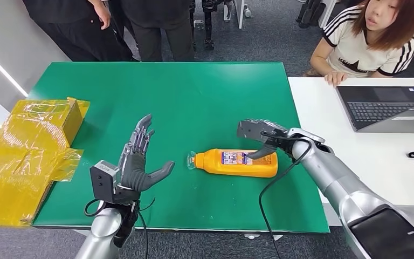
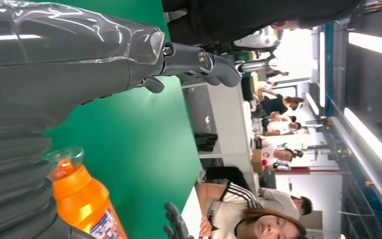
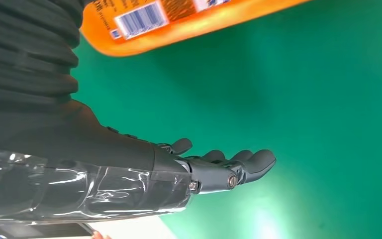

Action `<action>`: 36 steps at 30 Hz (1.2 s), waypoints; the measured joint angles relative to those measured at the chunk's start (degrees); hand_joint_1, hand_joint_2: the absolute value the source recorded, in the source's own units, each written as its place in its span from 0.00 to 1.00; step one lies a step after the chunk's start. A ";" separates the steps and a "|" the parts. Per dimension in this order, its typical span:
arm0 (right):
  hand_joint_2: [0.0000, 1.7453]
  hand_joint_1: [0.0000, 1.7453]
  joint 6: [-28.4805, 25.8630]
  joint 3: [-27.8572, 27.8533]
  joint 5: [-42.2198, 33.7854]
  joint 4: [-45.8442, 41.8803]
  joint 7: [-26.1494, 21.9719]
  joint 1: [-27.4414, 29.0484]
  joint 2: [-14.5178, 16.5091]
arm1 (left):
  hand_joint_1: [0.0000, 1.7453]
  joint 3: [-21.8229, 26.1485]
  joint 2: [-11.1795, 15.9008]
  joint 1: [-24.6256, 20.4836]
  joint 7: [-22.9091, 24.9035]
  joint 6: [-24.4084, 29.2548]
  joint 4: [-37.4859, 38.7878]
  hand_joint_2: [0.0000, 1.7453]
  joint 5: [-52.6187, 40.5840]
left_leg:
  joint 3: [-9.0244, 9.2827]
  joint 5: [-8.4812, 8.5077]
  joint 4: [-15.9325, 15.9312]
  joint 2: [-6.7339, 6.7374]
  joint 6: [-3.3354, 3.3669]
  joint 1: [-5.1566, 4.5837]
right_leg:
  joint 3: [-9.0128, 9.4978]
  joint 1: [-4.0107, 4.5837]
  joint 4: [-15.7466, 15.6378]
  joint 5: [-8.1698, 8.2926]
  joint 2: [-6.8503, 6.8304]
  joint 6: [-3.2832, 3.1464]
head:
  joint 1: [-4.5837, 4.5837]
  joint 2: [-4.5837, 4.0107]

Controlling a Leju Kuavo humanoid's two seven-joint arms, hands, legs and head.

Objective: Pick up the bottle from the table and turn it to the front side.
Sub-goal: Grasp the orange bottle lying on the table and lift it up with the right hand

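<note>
Lower centre of your head view, orange bottle (image 1: 237, 163) lying on green mat (image 1: 194, 97), right hand (image 1: 260, 135) spread above it gripping nothing, left hand (image 1: 139, 162) open, empty, lower left.

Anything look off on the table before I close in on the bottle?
The orange plastic bottle lies on its side on the green mat, clear cap toward the left hand, barcode label up. No spill visible. The right hand is over its base end. Crumpled yellow plastic wrapping overhangs the mat's left edge.
</note>
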 joint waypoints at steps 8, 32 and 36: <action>1.00 0.00 4.67 3.47 -1.52 2.98 0.49 -1.50 -0.06 | 0.00 0.00 -0.22 0.09 0.65 -1.41 0.03 1.00 1.15 | 0.00 0.00 0.01 0.01 0.01 -0.01 | 0.00 -0.01 -0.02 0.01 0.01 0.01 | -0.01 0.00; 1.00 0.00 7.34 11.10 -6.38 3.36 0.04 -3.39 1.34 | 0.00 0.00 -0.48 -0.14 0.46 -2.45 0.10 1.00 4.19 | 0.00 0.01 0.01 0.01 0.00 0.00 | -0.01 0.00 -0.01 0.02 0.01 0.01 | -0.01 0.00; 1.00 0.00 9.03 13.29 -6.59 2.81 0.18 -3.37 1.34 | 0.00 -0.01 -0.54 -0.40 0.55 -3.09 0.53 1.00 5.95 | 0.01 0.01 0.01 0.01 0.00 0.00 | -0.01 0.00 -0.01 0.02 0.03 0.01 | -0.01 0.00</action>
